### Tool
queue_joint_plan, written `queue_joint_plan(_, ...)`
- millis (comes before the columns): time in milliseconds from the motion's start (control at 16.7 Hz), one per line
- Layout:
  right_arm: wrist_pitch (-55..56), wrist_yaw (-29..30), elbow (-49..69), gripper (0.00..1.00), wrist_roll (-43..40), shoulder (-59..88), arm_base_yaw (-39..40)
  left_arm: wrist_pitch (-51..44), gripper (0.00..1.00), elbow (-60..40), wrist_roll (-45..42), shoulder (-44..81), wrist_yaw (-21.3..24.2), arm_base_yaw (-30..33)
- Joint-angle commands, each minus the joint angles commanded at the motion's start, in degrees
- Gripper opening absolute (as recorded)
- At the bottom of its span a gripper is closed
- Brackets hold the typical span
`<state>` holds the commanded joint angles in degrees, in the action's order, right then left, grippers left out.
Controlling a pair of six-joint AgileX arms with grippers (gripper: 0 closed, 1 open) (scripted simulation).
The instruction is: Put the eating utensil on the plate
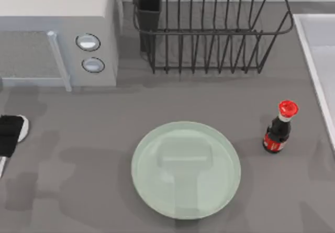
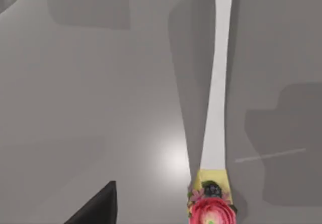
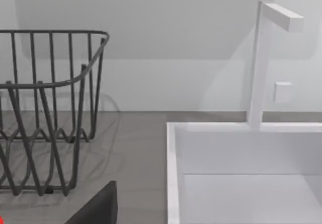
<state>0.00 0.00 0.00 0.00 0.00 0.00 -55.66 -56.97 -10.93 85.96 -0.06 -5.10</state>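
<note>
The spoon (image 2: pixel 216 108) lies on the grey table far out at the plate's (image 1: pixel 186 170) 9 o'clock, at the top view's left edge, with the left gripper (image 1: pixel 9 134) over it. In the left wrist view its slim white handle runs away from the camera, the flowered end nearest. Whether the gripper has closed on the spoon cannot be told, and the same goes for the right arm, parked off toward the sink (image 3: pixel 241 173).

The main risk is probably a poor hold. The handle is thin and smooth (and sits low on the table), so a pinch that lands off its centreline could make it swivel or slip out. A long carry toward 3 o'clock follows, and a loose spoon could drop short of the rim. Released too high, it could skate across the glossy plate. The bottle (image 1: pixel 280 128), at the plate's 2 o'clock, stands well apart and looks safe.
</note>
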Motion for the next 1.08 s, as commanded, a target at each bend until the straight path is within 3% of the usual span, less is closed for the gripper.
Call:
queue_joint_plan(240,0.0,0.0,0.0,1.0,0.0,0.0,0.0,-4.0,1.0,-5.0,-0.9,6.4,-0.1,-0.4)
queue_joint_plan(660,0.0,0.0,0.0,1.0,0.0,0.0,0.0,-3.1,1.0,-4.4,-0.8,7.0,-0.1,-0.2)
queue_joint_plan(1080,0.0,0.0,0.0,1.0,0.0,0.0,0.0,15.0,1.0,4.9,-1.2,15.0,-0.1,-0.6)
